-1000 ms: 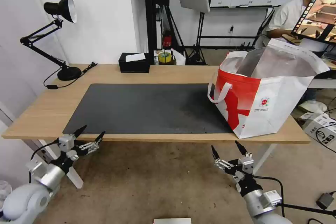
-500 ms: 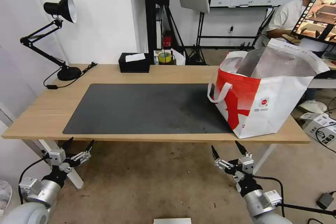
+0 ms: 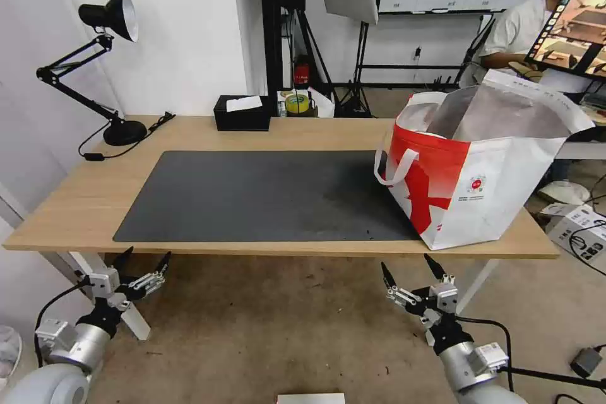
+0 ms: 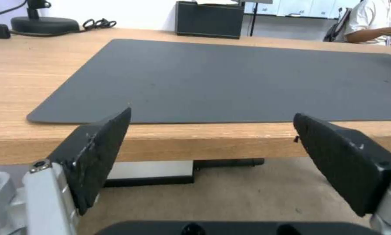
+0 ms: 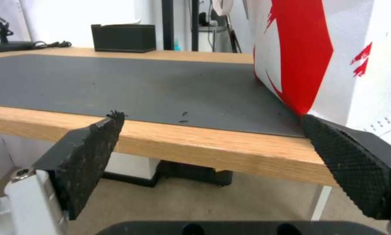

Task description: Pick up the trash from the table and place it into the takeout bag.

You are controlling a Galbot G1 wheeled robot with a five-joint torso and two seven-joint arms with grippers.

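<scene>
Both my left gripper [image 3: 144, 260] and right gripper [image 3: 408, 270] hang wide open and empty below the table's [image 3: 76, 202] near edge, while the takeout bag [image 3: 480, 170], soft-walled and floppy I'd judge, stands at the right end, best taken by its loop handle [image 3: 392, 167].

The takeout bag [image 3: 480, 170] hides its own contents.
</scene>
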